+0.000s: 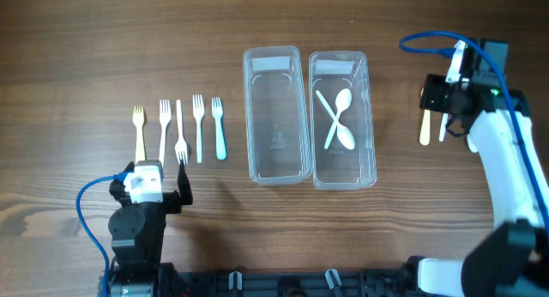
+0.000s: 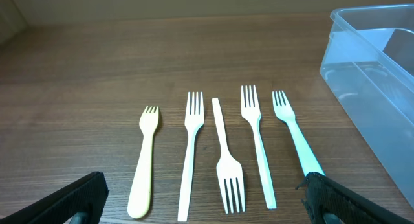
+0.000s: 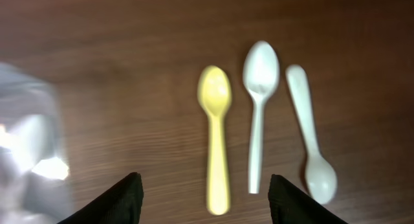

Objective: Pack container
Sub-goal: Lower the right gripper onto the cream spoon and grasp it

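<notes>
Two clear containers stand side by side mid-table. The left container (image 1: 276, 115) holds nothing; the right container (image 1: 371, 117) holds two white spoons (image 1: 336, 118) lying crossed. Several forks lie in a row at the left, from a yellow fork (image 1: 139, 132) (image 2: 145, 159) to a pale blue fork (image 1: 219, 130) (image 2: 294, 136). My left gripper (image 1: 149, 178) (image 2: 204, 185) is open just short of their near ends. At the right lie a yellow spoon (image 1: 425, 125) (image 3: 216, 136) and two white spoons (image 3: 259, 101) (image 3: 312, 140). My right gripper (image 1: 446, 104) (image 3: 206, 201) hangs open above them, holding nothing.
A blurred corner of the right container (image 3: 29, 153) shows at the left of the right wrist view, and the left container's wall (image 2: 369, 75) at the right of the left wrist view. Blue cables (image 1: 425, 41) loop from both arms.
</notes>
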